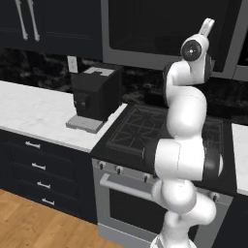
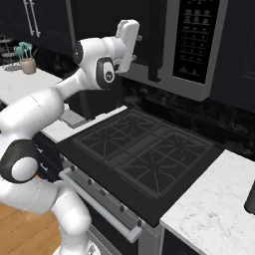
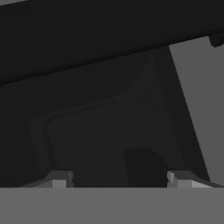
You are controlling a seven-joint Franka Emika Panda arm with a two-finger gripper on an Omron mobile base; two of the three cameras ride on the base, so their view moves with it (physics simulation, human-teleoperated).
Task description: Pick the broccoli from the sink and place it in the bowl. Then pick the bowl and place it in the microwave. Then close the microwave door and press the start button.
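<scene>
While raised high above the black gas cooktop with its dark grates [image 1: 145, 128], gripper [image 3: 119, 180] pointed at the wide dark-fronted microwave with grey trim [image 2: 196, 47] mounted over that cooktop. Fingertips [image 3: 59, 179] spread wide, with nothing clamped between them. Ahead of the claw, only dim dark planes, a grey panel to one side and a vague rounded dark shape; too murky to name. Dark tinted microwave door in its grey frame [image 1: 145, 29] directly above the cooktop, whether fully shut impossible to tell.

Left of the cooktop, a boxy black coffee machine [image 1: 97, 92] on a white marble counter [image 1: 34, 111], well clear of the raised hand. Nothing standing between the claw and the microwave front.

From the right base camera: the microwave's button panel, a beige pot of teal utensils [image 2: 27, 62] far left of the cooktop, another stretch of white marble counter [image 2: 214, 204] right of it, and a dark object cut off by the frame edge [image 2: 250, 199]. From the left base camera instead: the steel oven front with a silver bar handle [image 1: 126, 186] under the cooktop, dark drawers with silver pulls [image 1: 38, 167] left of that, and a warm wood plank floor [image 1: 29, 218] below.

Behind the cooktop, dark veined stone backsplash [image 1: 145, 89]; up and left of it, dark wall cabinets with long silver handles [image 1: 26, 19].
</scene>
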